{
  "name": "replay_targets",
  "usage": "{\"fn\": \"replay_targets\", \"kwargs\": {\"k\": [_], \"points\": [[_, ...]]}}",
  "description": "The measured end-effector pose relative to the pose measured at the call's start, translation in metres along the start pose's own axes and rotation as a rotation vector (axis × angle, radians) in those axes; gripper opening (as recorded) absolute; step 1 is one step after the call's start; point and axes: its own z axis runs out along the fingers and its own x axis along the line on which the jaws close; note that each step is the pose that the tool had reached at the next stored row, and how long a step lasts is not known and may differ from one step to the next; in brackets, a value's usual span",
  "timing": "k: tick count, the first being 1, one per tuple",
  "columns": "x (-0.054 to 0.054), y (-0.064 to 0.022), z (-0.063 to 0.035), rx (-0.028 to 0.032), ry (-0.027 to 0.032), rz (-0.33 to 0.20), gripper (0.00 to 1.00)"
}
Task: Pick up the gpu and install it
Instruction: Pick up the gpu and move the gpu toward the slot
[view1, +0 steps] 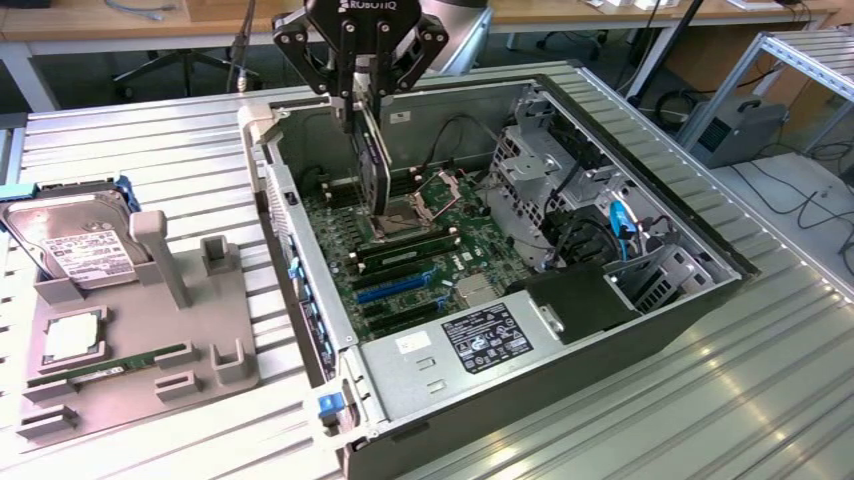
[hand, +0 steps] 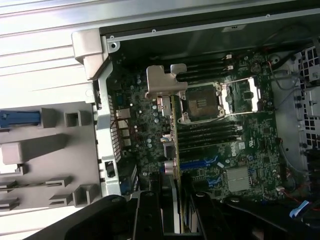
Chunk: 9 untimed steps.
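We see fingers (hand: 149, 216) pinching gpu (view1: 375, 165), card hanging edge-down inside open computer case (view1: 400, 375), above motherboard (hand: 245, 145). Silver bracket (hand: 162, 84) faces case far side wall; we judge orientation needs a quarter turn before slot insertion.

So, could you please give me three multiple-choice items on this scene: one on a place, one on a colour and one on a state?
1. Where is the hard drive? A inside the case; B in the grey holder; C on the floor.
2. What colour is the gpu's end bracket? A silver; B red; C blue.
3. The pincer is: A open, empty; B shut on the gpu; C shut on a cable.
Answers: B, it sits in the holder; A, bare metal shows; B, the card hangs between its fingers.
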Motion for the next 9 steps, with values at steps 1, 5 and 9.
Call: {"fn": "replay_targets", "kwargs": {"k": [1,5,9], "points": [[-0.001,0.0002,0.0,0.0,0.0,0.0,0.28],[-0.0052,0.0008,0.0002,0.0,0.0,0.0,0.28],[-0.0094,0.0014,0.0004,0.0001,0.0,0.0,0.28]]}}
